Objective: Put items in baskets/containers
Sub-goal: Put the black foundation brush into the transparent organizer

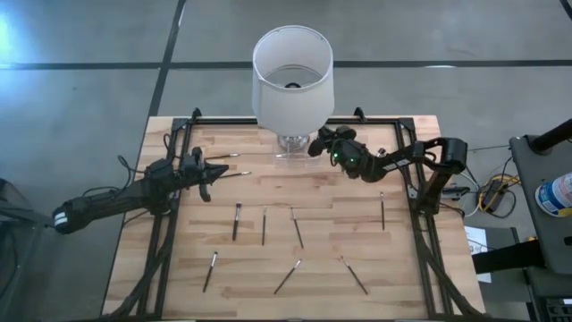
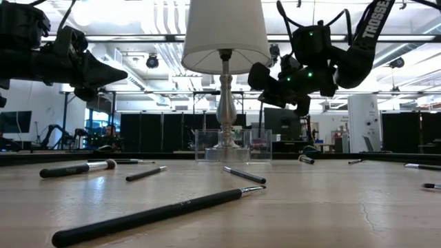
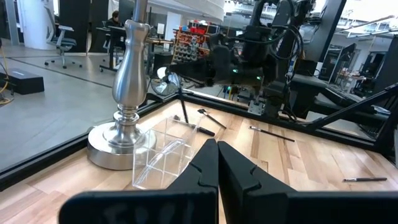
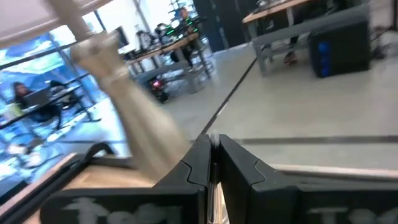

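Here the small clear plastic box-shaped holder [image 2: 233, 145] stands at the far edge of the pale wooden worktop [image 1: 268, 273], just in front of the silvery turned base of the white-shaded table lamp [image 1: 292, 76], and no brush can be made out inside it. The thin dark makeup brushes with pale tips [image 1: 237, 221] lie scattered over much of the worktop, well apart from the holder. The right claw [image 4: 211, 163] hangs in the air beside the lamp and above the holder; its fingers are pressed on a slim silvery stick [image 4: 214, 199] seen between them in the right wrist view, so the step in hand looks like carrying a brush to the drop. The next move probably calls for lowering over the holder's open top and parting the fingers. The left claw [image 3: 217, 165], fingers together and empty, waits above the worktop's left side.
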Controlling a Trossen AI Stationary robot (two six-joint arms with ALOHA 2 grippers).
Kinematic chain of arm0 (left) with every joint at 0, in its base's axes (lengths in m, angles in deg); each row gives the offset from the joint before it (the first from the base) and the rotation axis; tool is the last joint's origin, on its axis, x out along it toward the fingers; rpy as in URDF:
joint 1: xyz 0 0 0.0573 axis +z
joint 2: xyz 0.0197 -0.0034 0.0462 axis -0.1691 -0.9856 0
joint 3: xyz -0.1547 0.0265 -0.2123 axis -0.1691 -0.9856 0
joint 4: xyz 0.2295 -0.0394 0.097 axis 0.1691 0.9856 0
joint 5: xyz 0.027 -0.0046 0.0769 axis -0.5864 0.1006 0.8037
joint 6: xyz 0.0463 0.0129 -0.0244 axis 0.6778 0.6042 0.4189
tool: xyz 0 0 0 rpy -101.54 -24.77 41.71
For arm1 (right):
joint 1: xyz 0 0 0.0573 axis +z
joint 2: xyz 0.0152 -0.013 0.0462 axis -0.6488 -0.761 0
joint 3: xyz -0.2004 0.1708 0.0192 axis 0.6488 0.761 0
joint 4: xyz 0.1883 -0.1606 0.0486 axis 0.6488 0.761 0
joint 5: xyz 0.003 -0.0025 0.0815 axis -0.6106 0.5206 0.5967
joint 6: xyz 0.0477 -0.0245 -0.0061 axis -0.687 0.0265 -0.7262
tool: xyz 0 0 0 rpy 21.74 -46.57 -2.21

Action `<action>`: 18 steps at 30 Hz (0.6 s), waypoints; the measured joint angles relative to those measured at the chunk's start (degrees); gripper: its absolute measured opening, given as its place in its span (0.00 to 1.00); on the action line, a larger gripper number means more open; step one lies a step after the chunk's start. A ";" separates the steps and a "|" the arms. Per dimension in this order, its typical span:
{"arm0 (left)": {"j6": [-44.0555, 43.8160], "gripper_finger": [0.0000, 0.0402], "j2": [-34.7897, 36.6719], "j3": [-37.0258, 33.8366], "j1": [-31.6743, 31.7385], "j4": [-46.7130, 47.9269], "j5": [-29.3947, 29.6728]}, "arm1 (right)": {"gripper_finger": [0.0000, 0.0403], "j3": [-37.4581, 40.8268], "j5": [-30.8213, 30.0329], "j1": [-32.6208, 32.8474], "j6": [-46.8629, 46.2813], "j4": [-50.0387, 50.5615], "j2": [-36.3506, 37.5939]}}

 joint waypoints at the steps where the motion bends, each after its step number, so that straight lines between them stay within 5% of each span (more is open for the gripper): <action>1: 0.00 0.00 0.00 0.00 -0.02 0.01 0.00 | 0.04 0.00 -0.04 0.61 -0.81 0.53 0.00; 10: -0.07 0.00 0.00 0.00 -0.02 0.01 0.00 | 0.04 0.02 -2.14 2.08 -10.84 6.74 -0.13; 18: -0.15 0.00 -0.02 0.00 0.00 0.06 0.00 | 0.05 -1.51 -3.10 2.32 -10.06 2.47 -5.41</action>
